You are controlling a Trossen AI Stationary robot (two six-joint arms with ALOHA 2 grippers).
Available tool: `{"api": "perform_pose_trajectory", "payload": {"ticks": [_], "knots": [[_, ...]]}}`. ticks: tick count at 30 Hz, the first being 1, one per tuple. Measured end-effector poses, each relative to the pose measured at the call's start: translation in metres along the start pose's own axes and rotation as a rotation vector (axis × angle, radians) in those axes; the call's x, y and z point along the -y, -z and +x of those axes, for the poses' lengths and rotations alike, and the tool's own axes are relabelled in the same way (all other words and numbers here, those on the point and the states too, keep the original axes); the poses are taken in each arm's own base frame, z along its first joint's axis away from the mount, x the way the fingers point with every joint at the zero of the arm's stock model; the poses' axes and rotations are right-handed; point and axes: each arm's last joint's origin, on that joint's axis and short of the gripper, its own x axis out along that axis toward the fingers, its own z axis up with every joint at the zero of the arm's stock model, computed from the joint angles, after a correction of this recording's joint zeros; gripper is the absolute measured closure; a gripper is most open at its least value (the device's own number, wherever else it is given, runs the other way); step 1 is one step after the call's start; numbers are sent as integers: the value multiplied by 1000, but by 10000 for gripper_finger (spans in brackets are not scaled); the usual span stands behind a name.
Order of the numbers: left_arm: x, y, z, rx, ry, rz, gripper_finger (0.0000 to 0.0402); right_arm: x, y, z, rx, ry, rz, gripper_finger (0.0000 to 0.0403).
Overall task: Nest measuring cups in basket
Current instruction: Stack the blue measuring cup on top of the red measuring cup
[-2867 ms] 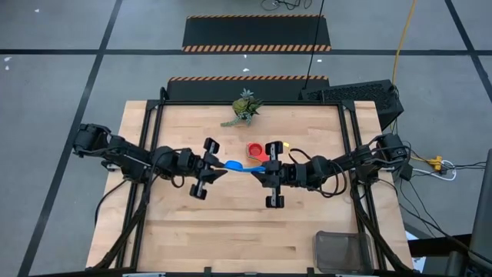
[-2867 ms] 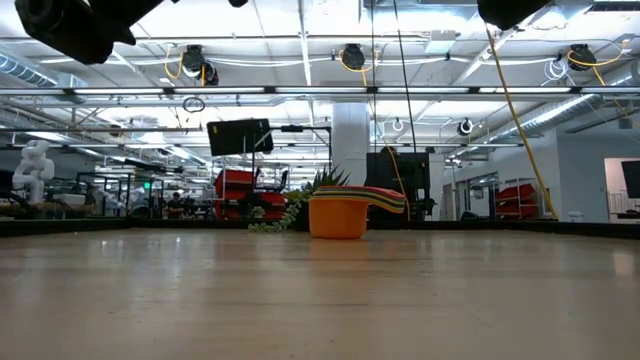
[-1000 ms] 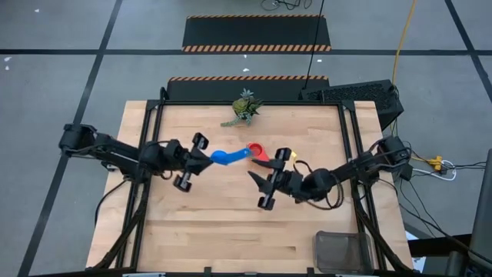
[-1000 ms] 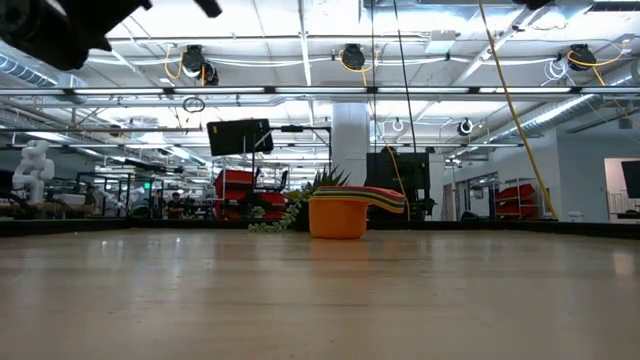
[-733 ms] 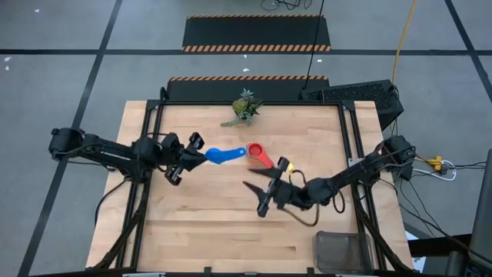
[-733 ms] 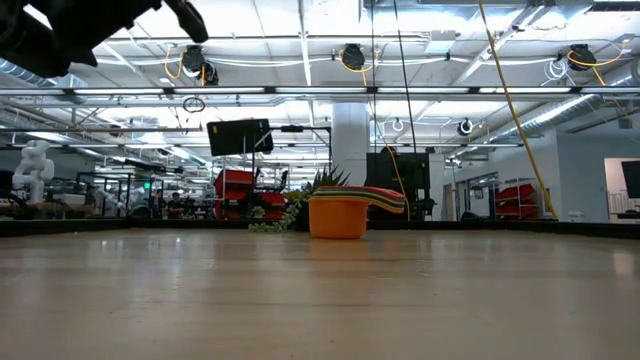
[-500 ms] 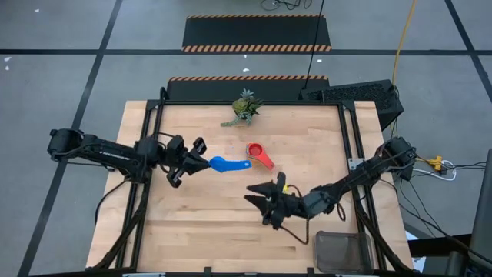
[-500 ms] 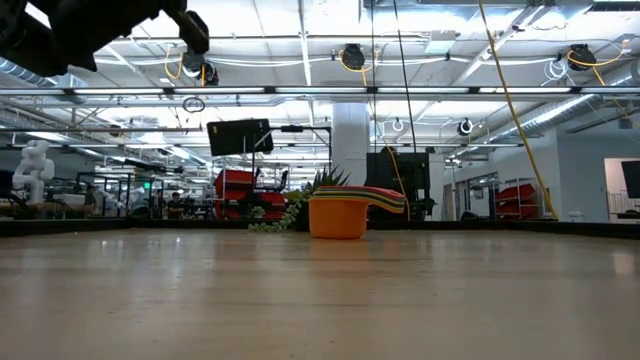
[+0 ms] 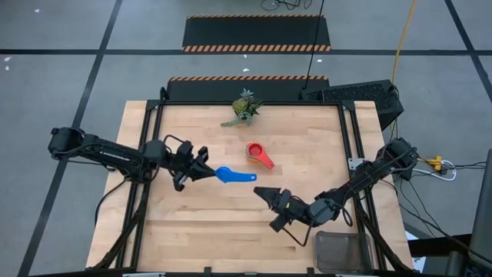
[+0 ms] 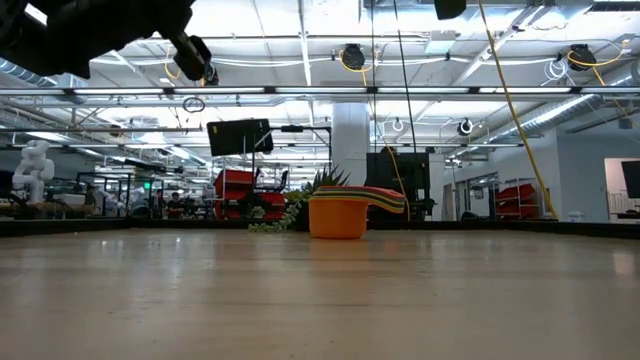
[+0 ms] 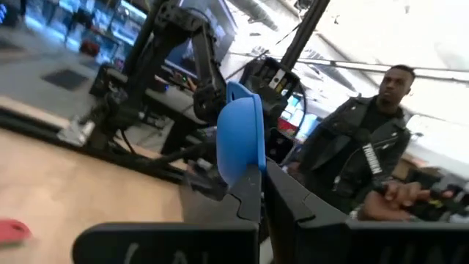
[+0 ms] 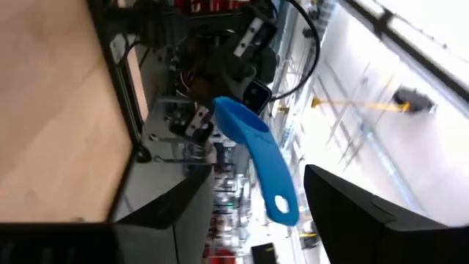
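A blue measuring cup (image 9: 234,175) hangs over the middle of the table with my left gripper (image 9: 203,167) shut on it. Its handle (image 12: 272,183) points toward my right gripper (image 9: 270,208), which stands open a little nearer the table's near right, apart from the cup. The other measuring cups sit nested in a stack (image 9: 254,150) on the table, red on top in the high view, orange at the bottom (image 10: 338,217) in the low view. The dark mesh basket (image 9: 342,251) stands at the near right corner. My left gripper pinches the blue cup at its bowl end (image 11: 245,170) between its two fingers, coming roughly level from the table's left. The cup is lifted clear of the table, turned on edge, and its handle sticks out beyond the fingers toward the right.
A green plant sprig (image 9: 243,108) lies by the far edge. A person in a dark jacket (image 11: 366,158) stands beyond the table in the left wrist view. Bare wood lies between the stack and the basket.
My left gripper has sunk a little and rolled, carrying the blue cup away from the stack toward the near edge; the cup has turned with it. My right gripper has rolled about and swung from beside the stack toward the near edge and the basket.
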Motion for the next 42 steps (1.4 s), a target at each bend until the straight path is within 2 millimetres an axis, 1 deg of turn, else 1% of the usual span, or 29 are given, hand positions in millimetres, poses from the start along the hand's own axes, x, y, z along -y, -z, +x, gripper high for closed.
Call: {"api": "perform_pose_trajectory", "payload": {"ticks": [4,9,17,24,31,38,42], "knots": [[3,3,1,-24,15,-71,399,-3,0,-1,12,-4,-111,194],[2,12,2,-96,-15,-150,400,-6,1,-2,33,-3,-257,199],[3,13,2,-96,-38,-244,400,-12,1,-2,43,-29,-418,199],[4,15,2,-111,-28,-329,400,-19,-1,-3,130,-54,-505,200],[9,19,3,-143,-17,-385,400,-19,-3,-3,189,-26,-563,200],[11,22,4,-137,-41,-399,400,-19,1,4,209,-15,-604,201],[14,24,5,-125,-54,-399,401,-20,3,7,201,-17,-613,219]]}}
